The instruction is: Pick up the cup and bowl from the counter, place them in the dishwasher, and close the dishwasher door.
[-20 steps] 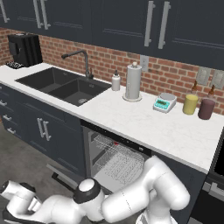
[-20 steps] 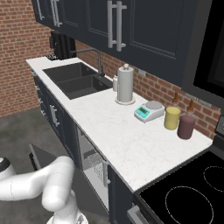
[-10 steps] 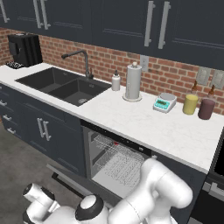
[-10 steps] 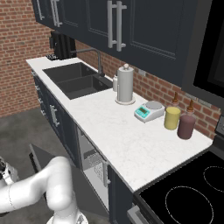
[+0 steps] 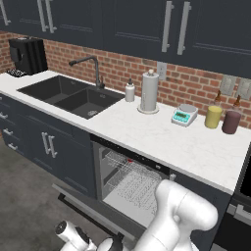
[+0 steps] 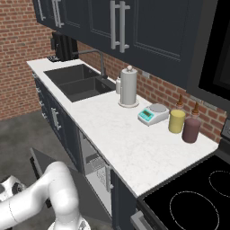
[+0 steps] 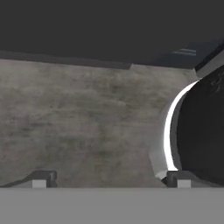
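The dishwasher (image 5: 133, 185) stands open under the counter (image 5: 162, 139), with its white wire rack showing. Its dark grey door (image 5: 86, 208) hangs lowered toward the floor and also shows at the lower left of the right base view (image 6: 42, 162). My arm bends down in front of it, the wrist (image 5: 73, 236) low by the door's outer edge. In the hand view my gripper (image 7: 110, 179) is open with nothing between its fingertips (image 7: 43, 178), looking at grey floor under a dark panel. The cup and bowl are out of view.
On the counter (image 6: 112, 134) stand a paper towel roll (image 5: 149, 92), soap bottle (image 5: 129, 91), kitchen scale (image 5: 184, 115), yellow jar (image 5: 213, 117) and maroon jar (image 5: 231, 122). The sink (image 5: 73, 95) is at left, the stovetop (image 6: 197, 197) at right. Navy cabinets flank the dishwasher.
My arm has swung lower, and the wrist moved right and down along the front of the open door. The gripper stayed open.
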